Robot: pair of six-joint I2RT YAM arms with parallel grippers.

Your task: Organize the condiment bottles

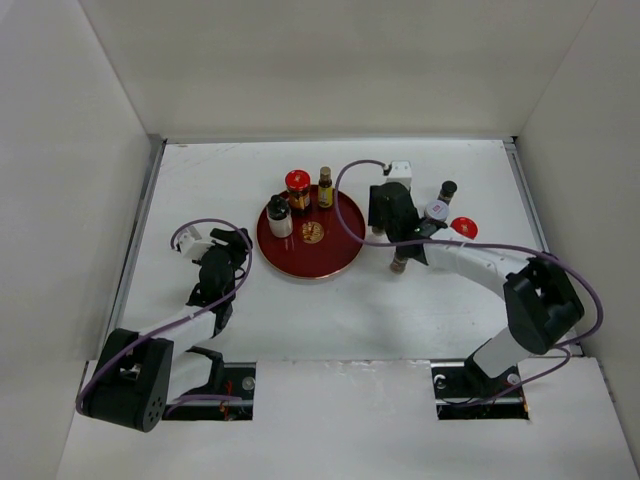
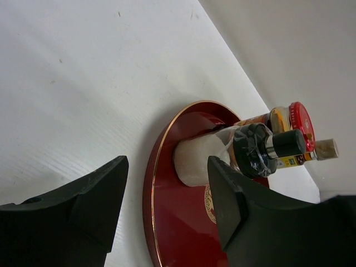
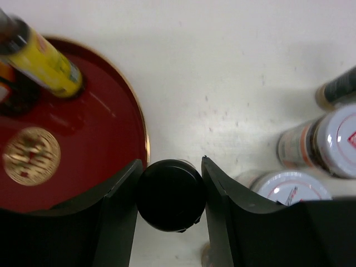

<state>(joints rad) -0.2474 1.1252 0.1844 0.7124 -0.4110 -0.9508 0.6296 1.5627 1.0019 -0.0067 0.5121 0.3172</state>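
Observation:
On the round red tray (image 1: 325,262) stand three condiment bottles: a white one with a black cap (image 1: 279,215), a red-capped jar (image 1: 297,187) and a yellow-labelled bottle (image 1: 325,187). My right gripper (image 3: 171,161) points more sideways than down just right of the tray (image 3: 94,122), shut on a black-capped bottle (image 3: 169,194); both fingers touch its cap. My left gripper (image 2: 167,167) is open at the tray's left rim (image 2: 153,183) with nothing between its fingers. Ahead of it are the white bottle (image 2: 200,161) and the red-capped jar (image 2: 297,125).
Right of my right gripper (image 1: 388,215) stand more bottles: a dark-capped one (image 1: 447,190), a white-capped one (image 1: 436,210), a red-capped one (image 1: 463,228) and one by the arm (image 1: 400,262). The right wrist view shows two white caps (image 3: 334,139) (image 3: 286,186). White walls enclose the table.

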